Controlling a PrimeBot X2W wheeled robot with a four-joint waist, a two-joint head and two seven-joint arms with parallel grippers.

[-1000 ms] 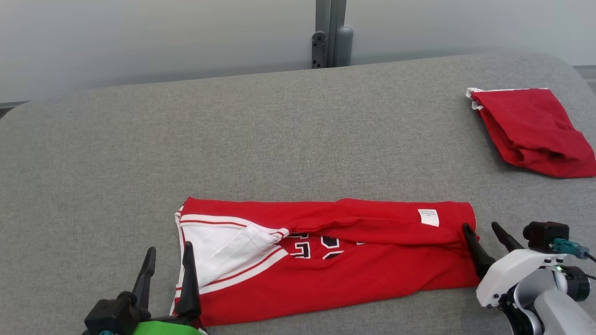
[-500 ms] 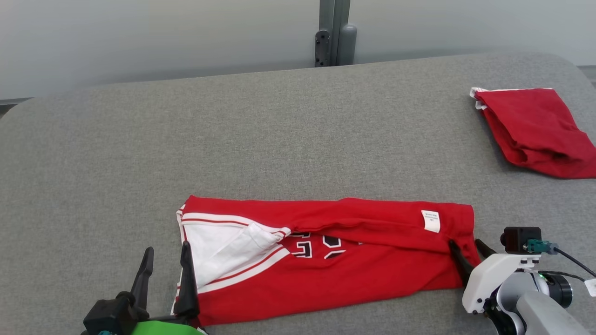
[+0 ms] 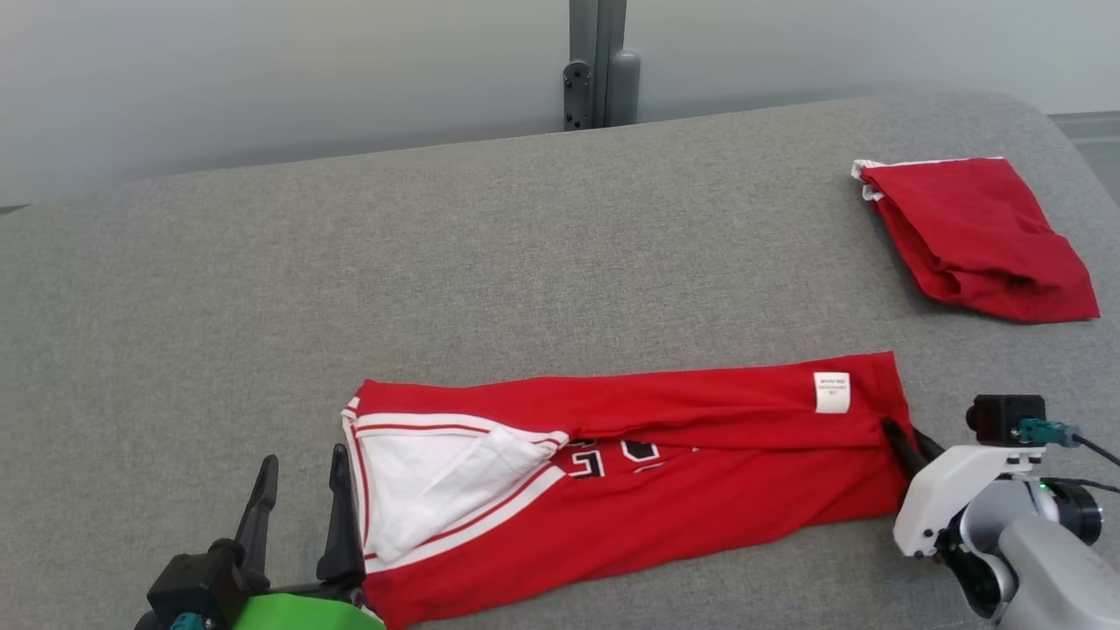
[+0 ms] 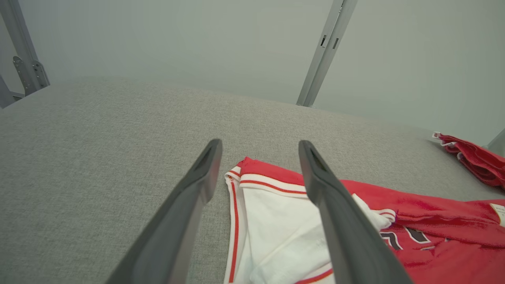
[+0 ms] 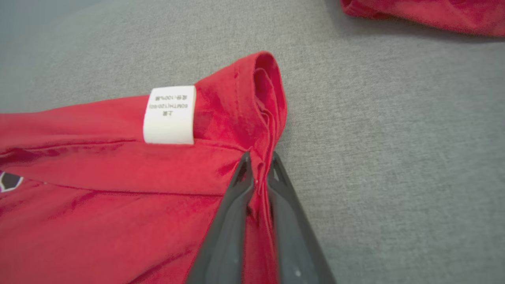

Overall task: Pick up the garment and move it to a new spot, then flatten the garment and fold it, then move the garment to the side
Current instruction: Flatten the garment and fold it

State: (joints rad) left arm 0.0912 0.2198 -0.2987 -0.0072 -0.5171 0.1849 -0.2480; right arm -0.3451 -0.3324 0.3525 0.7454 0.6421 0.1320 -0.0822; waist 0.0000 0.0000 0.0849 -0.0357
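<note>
The garment lies on the bench, its long axis running left to right. The right gripper is clamped on its right end. The left gripper stands spread wide just beside the white-trimmed left end, holding nothing. Each arm is nearest its own end, so a fold would likely carry the right end leftward
</note>
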